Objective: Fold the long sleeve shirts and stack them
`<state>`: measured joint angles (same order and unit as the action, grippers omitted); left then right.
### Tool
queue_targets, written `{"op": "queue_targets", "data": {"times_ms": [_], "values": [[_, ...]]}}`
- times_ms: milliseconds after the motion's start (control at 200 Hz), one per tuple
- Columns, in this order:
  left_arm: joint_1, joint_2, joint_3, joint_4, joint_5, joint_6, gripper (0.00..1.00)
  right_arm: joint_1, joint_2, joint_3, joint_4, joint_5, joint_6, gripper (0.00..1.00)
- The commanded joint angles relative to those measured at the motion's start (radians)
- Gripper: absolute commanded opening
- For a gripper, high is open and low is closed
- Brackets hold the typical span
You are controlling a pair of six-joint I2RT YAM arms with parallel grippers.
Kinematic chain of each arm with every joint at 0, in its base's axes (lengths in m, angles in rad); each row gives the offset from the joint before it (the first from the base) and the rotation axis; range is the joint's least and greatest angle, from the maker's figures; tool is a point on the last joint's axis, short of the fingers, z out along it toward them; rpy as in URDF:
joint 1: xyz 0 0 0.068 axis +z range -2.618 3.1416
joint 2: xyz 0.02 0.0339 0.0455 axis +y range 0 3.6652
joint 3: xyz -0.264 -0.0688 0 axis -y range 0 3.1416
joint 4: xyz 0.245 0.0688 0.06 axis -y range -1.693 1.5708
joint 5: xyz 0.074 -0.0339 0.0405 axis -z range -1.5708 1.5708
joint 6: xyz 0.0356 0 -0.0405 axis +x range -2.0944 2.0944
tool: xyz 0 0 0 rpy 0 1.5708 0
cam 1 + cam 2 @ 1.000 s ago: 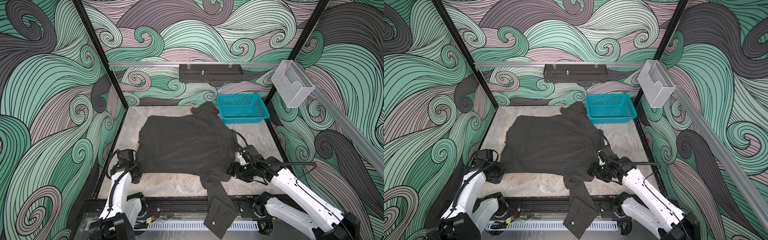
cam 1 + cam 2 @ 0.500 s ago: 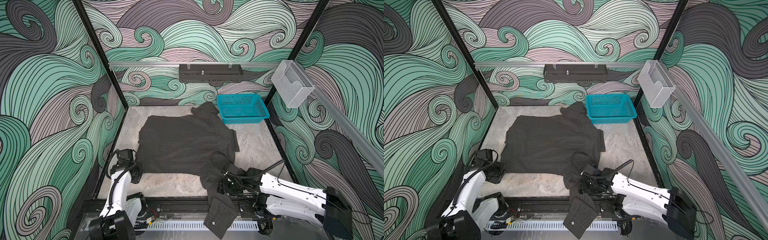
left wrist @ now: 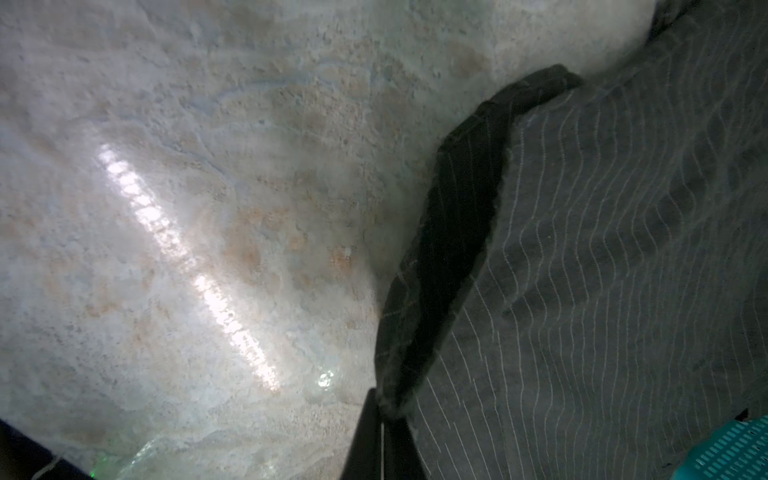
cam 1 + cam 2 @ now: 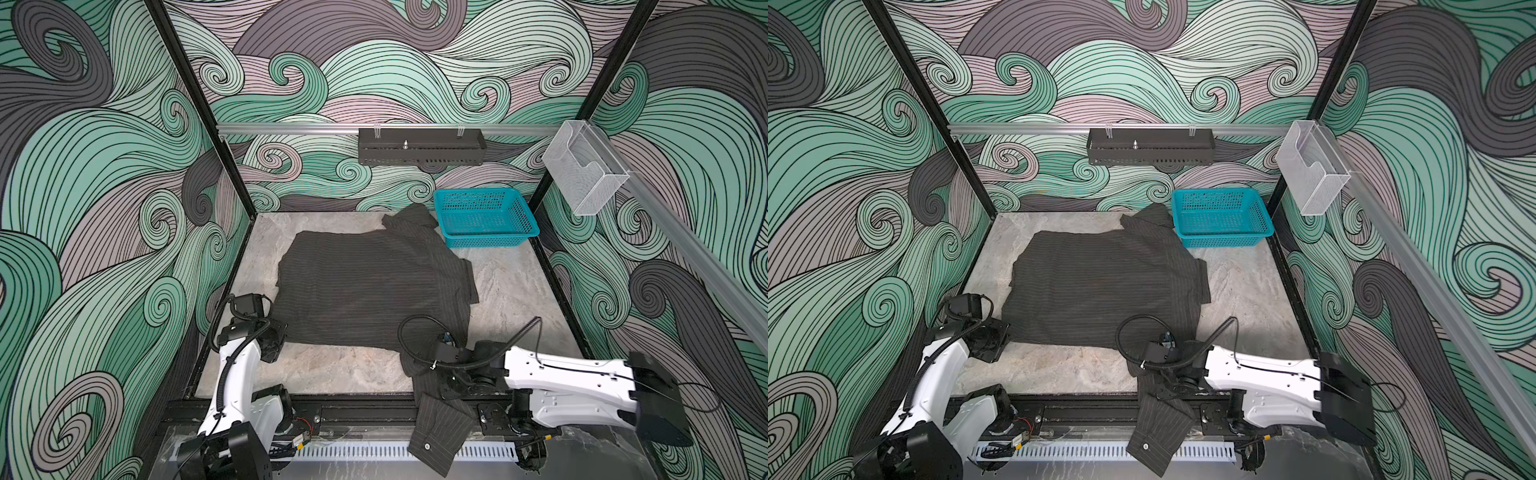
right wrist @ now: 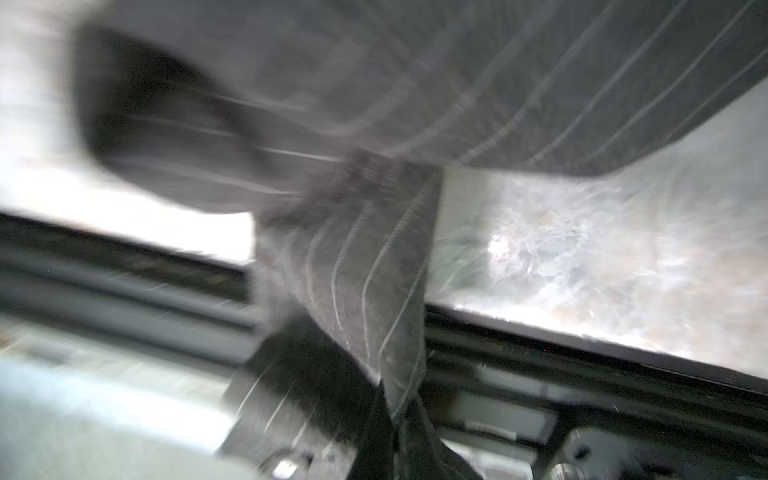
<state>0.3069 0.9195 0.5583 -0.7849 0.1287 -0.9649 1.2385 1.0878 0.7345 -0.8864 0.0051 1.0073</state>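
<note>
Your left pincer is clamped on the shirt edge, and your right pincer on its sleeve at the desk front. Far beyond the right pincer, the teal basket sits just beside the shirt, which lies outside it.

1. My left arm and right arm wear white shells with black joints.
2. Black ribbed cables loop over each wrist.
3. My left gripper is matte black.

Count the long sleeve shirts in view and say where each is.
1. The pinstriped shirt lies spread on the table, one sleeve hanging over the front edge. Another beneath it would be hidden.
</note>
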Motion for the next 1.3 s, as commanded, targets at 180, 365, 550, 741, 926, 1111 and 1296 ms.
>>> {"op": "queue_targets", "data": {"times_ms": [180, 365, 550, 741, 926, 1111, 1296], "values": [[0.012, 0.030, 0.112, -0.066, 0.056, 0.091, 0.00, -0.069, -0.088, 0.362, -0.387, 0.165, -0.175, 0.00], [0.014, 0.070, 0.165, -0.073, 0.089, 0.119, 0.00, -0.182, -0.010, 0.528, -0.386, 0.147, -0.298, 0.00], [0.014, 0.123, 0.216, -0.056, 0.096, 0.123, 0.00, -0.337, 0.059, 0.663, -0.375, 0.100, -0.438, 0.00], [0.015, 0.194, 0.270, -0.049, 0.119, 0.125, 0.00, -0.469, 0.155, 0.815, -0.376, 0.063, -0.557, 0.00], [0.023, 0.264, 0.310, -0.035, 0.123, 0.127, 0.00, -0.565, 0.261, 0.962, -0.377, 0.043, -0.646, 0.00], [0.029, 0.357, 0.375, -0.023, 0.155, 0.146, 0.00, -0.644, 0.371, 1.122, -0.377, 0.018, -0.735, 0.00], [0.030, 0.461, 0.451, -0.002, 0.173, 0.158, 0.00, -0.672, 0.515, 1.276, -0.378, -0.009, -0.878, 0.00]]}}
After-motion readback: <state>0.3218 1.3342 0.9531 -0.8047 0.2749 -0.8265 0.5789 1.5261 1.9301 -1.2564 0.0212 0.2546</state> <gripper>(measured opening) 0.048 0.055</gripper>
